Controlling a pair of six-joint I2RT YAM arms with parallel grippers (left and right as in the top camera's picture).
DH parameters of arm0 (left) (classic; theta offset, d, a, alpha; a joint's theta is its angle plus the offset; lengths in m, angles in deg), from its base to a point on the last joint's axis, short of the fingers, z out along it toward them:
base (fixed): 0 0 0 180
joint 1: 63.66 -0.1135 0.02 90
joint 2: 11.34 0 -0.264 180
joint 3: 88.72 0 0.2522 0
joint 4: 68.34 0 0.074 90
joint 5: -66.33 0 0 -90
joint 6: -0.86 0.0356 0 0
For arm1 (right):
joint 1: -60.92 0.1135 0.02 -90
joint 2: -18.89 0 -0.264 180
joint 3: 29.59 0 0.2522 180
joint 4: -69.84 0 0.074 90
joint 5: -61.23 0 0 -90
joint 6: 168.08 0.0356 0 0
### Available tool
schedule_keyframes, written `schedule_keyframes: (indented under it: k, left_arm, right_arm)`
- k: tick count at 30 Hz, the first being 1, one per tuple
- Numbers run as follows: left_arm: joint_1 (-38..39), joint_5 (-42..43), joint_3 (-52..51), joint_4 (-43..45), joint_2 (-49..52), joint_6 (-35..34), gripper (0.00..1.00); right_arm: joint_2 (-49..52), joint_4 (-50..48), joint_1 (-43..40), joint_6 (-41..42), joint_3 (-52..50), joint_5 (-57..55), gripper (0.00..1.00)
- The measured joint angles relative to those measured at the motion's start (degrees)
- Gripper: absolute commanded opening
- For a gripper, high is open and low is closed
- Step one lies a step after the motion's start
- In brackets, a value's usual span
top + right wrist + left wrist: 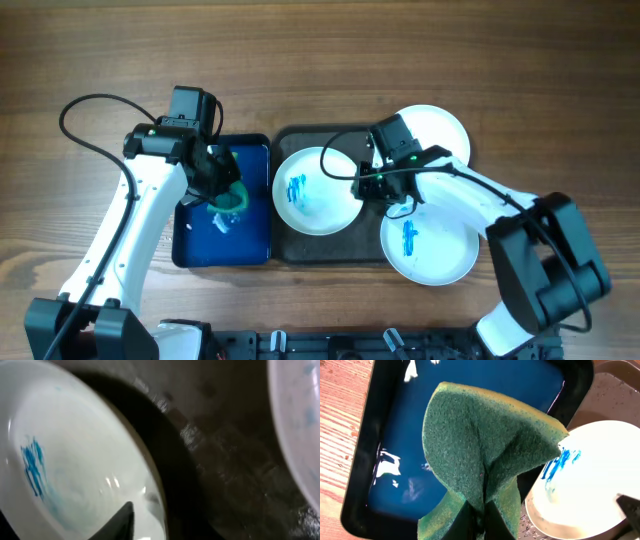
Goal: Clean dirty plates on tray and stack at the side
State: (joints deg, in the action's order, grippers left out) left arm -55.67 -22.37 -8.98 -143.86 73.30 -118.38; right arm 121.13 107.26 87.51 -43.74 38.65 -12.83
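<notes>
meanwhile, left pincer clenches sponge; right pincer, grip unclear, at rim of blue-smeared white plate.

Three plates crowd the tray, leaving only a narrow gap between them, and the right gripper sits in it. The blue tray just beside is blocked from above by the left gripper with its sponge. Bare table lies wide at far left and far right.
</notes>
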Motion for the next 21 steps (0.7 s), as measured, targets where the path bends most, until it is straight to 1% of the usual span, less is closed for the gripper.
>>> schedule_keyframes:
  k: [1,2,10,17,21]
  left_arm:
    - [0.0,0.0,0.0,0.0,0.0,0.0,0.04]
    - [0.0,0.0,0.0,0.0,0.0,0.0,0.04]
    - [0.0,-0.8,0.0,0.4,0.0,1.1,0.04]
    - [0.0,-9.8,0.0,4.4,0.0,2.3,0.04]
    - [1.2,-18.2,0.0,4.6,0.0,0.3,0.04]
  right_arm:
    - [0.4,-0.4,0.0,0.5,0.1,0.4,0.20]
    - [1.0,-0.7,0.0,1.2,0.5,0.8,0.04]
    - [2.7,-1.5,-0.4,2.3,1.2,2.3,0.04]
    - [2.7,-1.5,-0.4,2.3,1.2,2.3,0.04]
    - [2.7,-1.5,-0.4,2.3,1.2,2.3,0.04]
